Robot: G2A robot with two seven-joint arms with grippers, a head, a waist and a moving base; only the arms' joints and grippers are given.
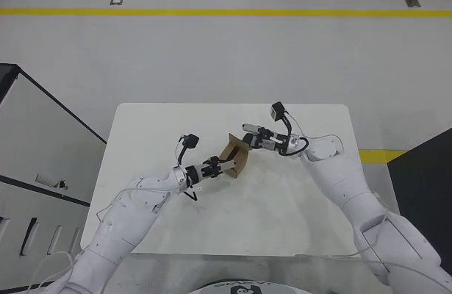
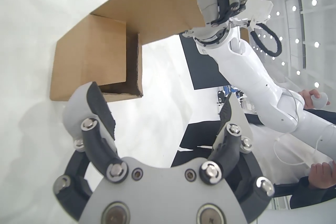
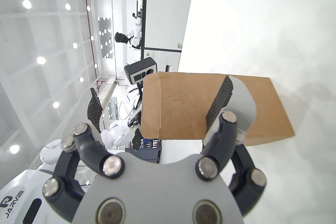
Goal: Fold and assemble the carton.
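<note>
A brown carton (image 1: 236,153) stands partly folded in the middle of the white table (image 1: 284,213). In the left wrist view the carton (image 2: 92,59) rests on the table with one flap (image 2: 162,7) raised over it. My left gripper (image 2: 165,109) is open just short of the carton's near corner, touching nothing. From the top view it (image 1: 224,165) sits at the carton's lower left side. My right gripper (image 3: 158,105) is open beside the raised flap (image 3: 178,104), one finger (image 3: 223,101) lying against the cardboard. It (image 1: 249,140) meets the carton from the upper right.
The table edge (image 1: 218,254) runs close below the arms. A dark-framed cabinet (image 1: 20,125) stands left of the table and a black panel (image 1: 431,198) at the right. A yellow floor line (image 1: 226,12) runs behind the table.
</note>
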